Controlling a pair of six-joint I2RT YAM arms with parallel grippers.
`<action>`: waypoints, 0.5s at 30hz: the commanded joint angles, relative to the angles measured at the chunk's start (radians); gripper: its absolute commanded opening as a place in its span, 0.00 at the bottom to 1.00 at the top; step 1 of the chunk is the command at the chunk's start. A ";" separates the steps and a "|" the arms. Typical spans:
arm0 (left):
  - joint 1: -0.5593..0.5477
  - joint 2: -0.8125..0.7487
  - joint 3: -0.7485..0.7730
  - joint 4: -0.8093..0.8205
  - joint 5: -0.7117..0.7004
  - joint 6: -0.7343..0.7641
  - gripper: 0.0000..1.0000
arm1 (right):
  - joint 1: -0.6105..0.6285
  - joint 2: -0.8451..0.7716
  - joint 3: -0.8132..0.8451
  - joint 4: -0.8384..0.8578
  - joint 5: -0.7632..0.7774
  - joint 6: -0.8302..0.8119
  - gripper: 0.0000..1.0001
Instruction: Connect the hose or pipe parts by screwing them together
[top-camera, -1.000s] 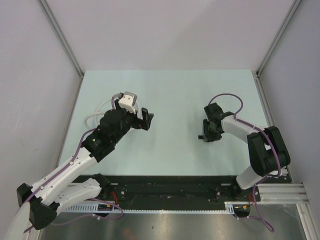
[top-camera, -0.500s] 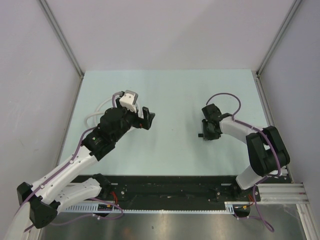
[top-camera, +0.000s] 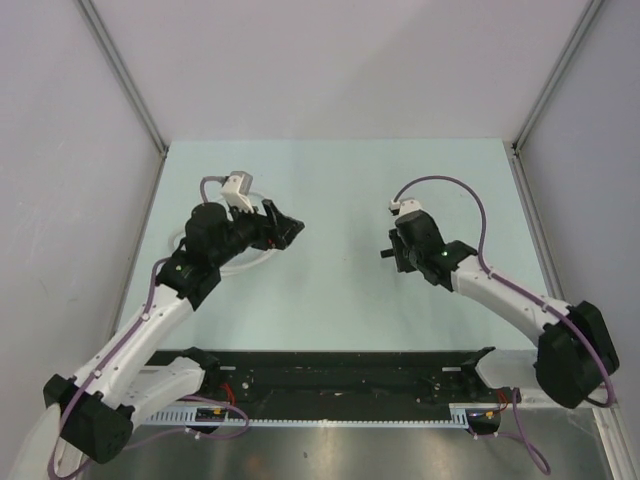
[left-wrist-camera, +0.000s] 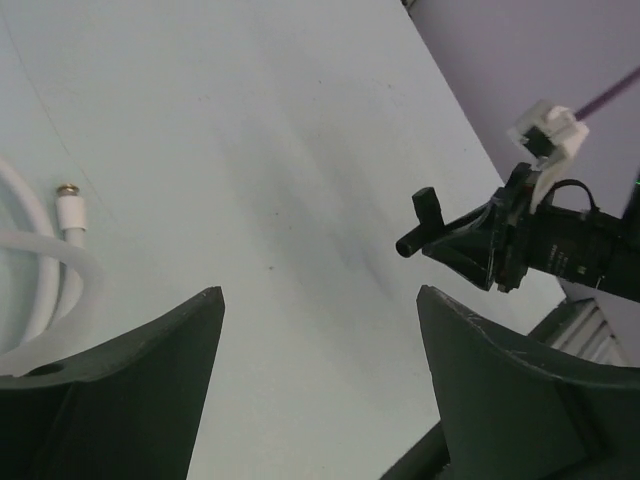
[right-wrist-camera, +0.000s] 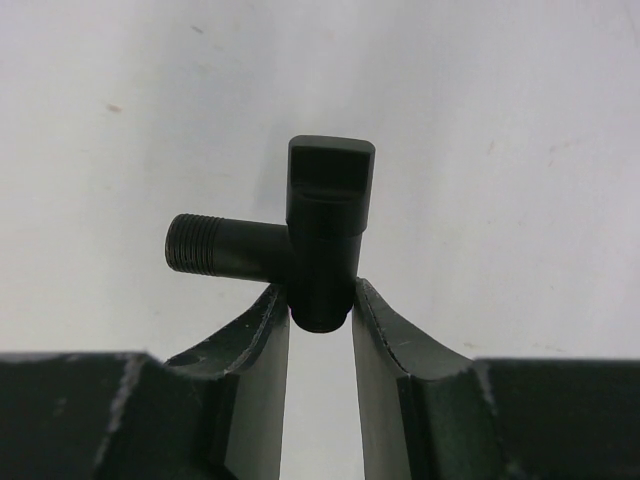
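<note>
pale table (top-camera: 340, 190) holds silver-tipped white tubing (left-wrist-camera: 88, 275); left end effector (left-wrist-camera: 318, 310) hangs released, right end effector (right-wrist-camera: 320, 305) grasps black threaded fitting (right-wrist-camera: 325, 225).

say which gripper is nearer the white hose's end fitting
Left. The left gripper hovers open right beside the hose fitting; the right gripper, clamping a black threaded fitting, is across the table.

Coiled white hose (left-wrist-camera: 90, 290) with silvery end fitting (left-wrist-camera: 70, 210), flat; black threaded valve piece (right-wrist-camera: 322, 250) in right pincer (right-wrist-camera: 320, 290).
</note>
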 joint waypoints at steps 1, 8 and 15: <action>0.051 0.026 -0.013 0.015 0.251 -0.128 0.84 | 0.078 -0.148 -0.034 0.145 -0.007 -0.090 0.05; 0.054 0.138 0.076 0.018 0.479 -0.123 0.84 | 0.257 -0.275 -0.077 0.297 -0.061 -0.175 0.05; 0.023 0.194 0.087 0.026 0.539 -0.053 0.85 | 0.307 -0.299 -0.077 0.374 -0.160 -0.145 0.04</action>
